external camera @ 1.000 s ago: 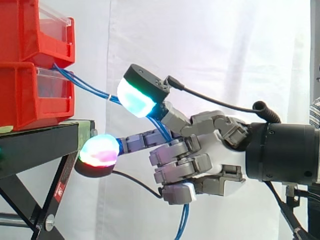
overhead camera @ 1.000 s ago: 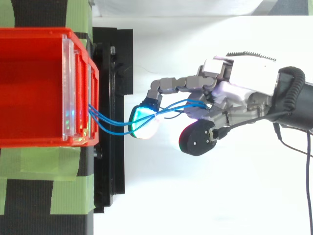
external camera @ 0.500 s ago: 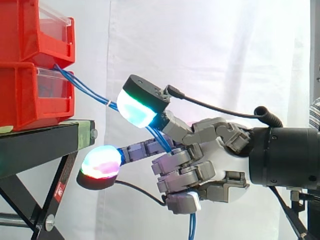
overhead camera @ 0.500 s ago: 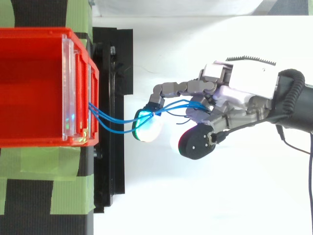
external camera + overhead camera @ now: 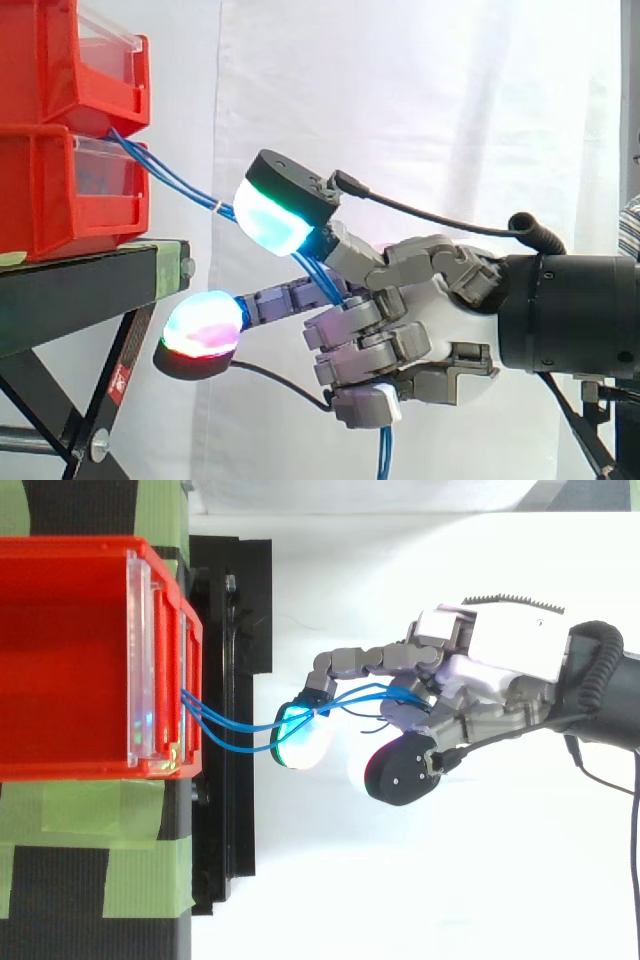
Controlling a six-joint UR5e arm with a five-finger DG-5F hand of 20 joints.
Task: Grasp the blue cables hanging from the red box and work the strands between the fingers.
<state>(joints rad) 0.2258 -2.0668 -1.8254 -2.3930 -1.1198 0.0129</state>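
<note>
Hand [image 5: 430, 320], grey jointed metal at centre-right, its fingers curled closed round the thin, glossy blue cables [image 5: 170, 178], which slant down from the stacked red plastic boxes [image 5: 60, 200] at upper left, set on a black stand [image 5: 80, 290] before a softly folded white curtain [image 5: 430, 100].

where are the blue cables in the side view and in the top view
Side view: the blue cables slant down from the red bins at upper left into the hand at centre, and one end hangs below it.
Top view: the blue cables run right from the bins at left into the hand's curled fingers, centre right.
Shared landmark: the front of the red bins, where the cables emerge.
</note>
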